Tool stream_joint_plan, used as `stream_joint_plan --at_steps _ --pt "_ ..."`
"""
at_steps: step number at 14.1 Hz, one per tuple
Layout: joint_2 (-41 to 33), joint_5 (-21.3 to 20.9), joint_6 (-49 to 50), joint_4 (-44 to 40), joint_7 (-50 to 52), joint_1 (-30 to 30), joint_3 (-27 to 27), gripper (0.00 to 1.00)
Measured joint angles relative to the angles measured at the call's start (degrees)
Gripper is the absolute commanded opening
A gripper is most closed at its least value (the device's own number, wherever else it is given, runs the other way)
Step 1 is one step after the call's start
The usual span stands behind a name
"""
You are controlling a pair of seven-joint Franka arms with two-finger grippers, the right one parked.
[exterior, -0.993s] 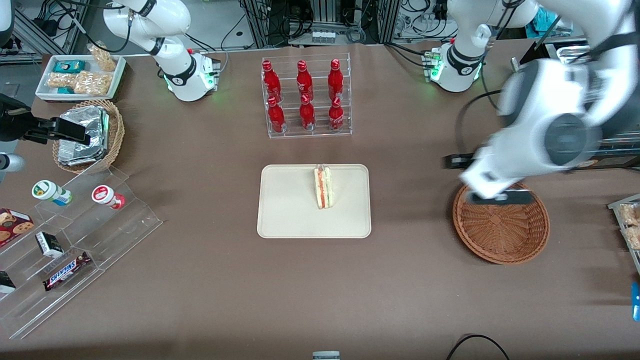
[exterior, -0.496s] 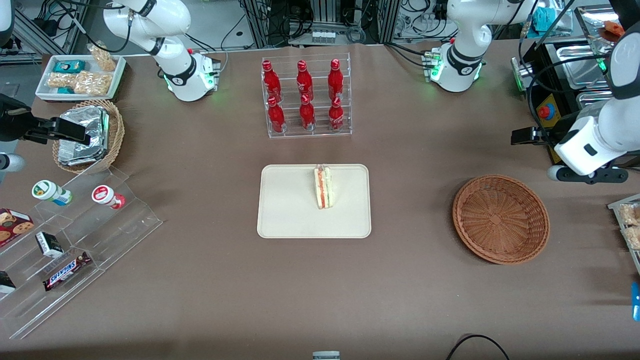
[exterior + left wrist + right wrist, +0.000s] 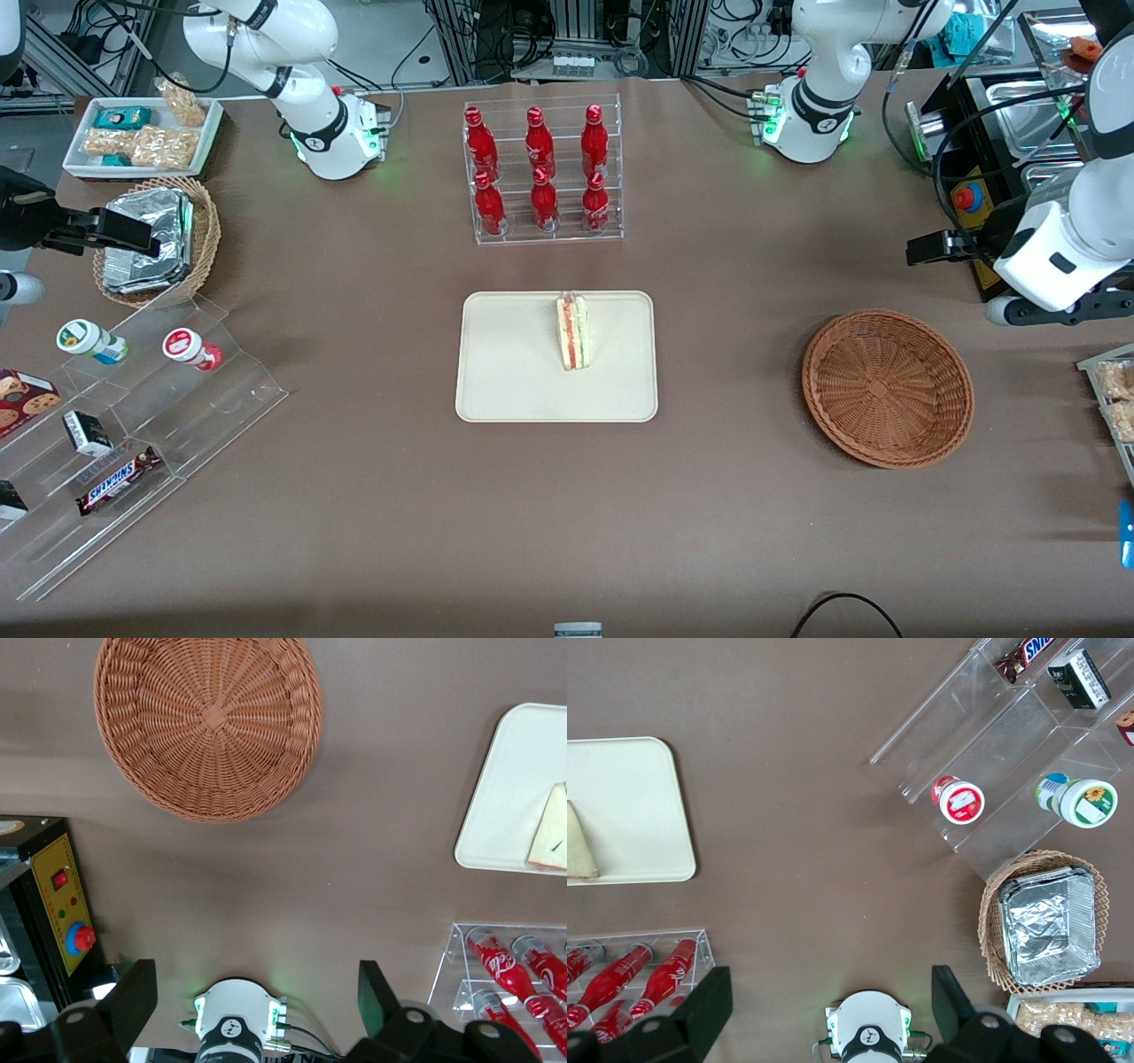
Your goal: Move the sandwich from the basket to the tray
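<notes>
The sandwich [image 3: 573, 332] stands on its edge on the cream tray [image 3: 505, 381] at mid-table, its red and green filling facing up. It also shows in the left wrist view as a pale wedge [image 3: 551, 828] on the tray [image 3: 505, 788]. The reddish-brown basket [image 3: 888, 386] lies toward the working arm's end of the table and holds nothing [image 3: 208, 722]. My gripper [image 3: 1059, 310] hangs high beside the basket, near the table's end, clear of both. It is open [image 3: 255, 988], with nothing between its fingers.
A clear rack of red bottles [image 3: 542, 173] stands farther from the front camera than the tray. A black control box with a red button [image 3: 970, 199] sits close to my gripper. Toward the parked arm's end are a tan basket of foil packets [image 3: 155, 239] and acrylic snack steps [image 3: 133, 425].
The working arm has swung from above the basket out toward its own end of the table, then drifted slightly farther. Sandwich, tray and basket have not moved.
</notes>
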State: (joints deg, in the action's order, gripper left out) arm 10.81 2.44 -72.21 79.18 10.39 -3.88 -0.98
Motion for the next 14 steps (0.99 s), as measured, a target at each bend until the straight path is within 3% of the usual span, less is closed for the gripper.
stream_joint_plan --at_steps 10,14 --pt "-0.43 -0.06 1.84 -0.30 1.55 -0.05 0.02 1.00" --pt "-4.22 -0.13 -2.71 5.44 1.64 -0.03 0.06 1.00"
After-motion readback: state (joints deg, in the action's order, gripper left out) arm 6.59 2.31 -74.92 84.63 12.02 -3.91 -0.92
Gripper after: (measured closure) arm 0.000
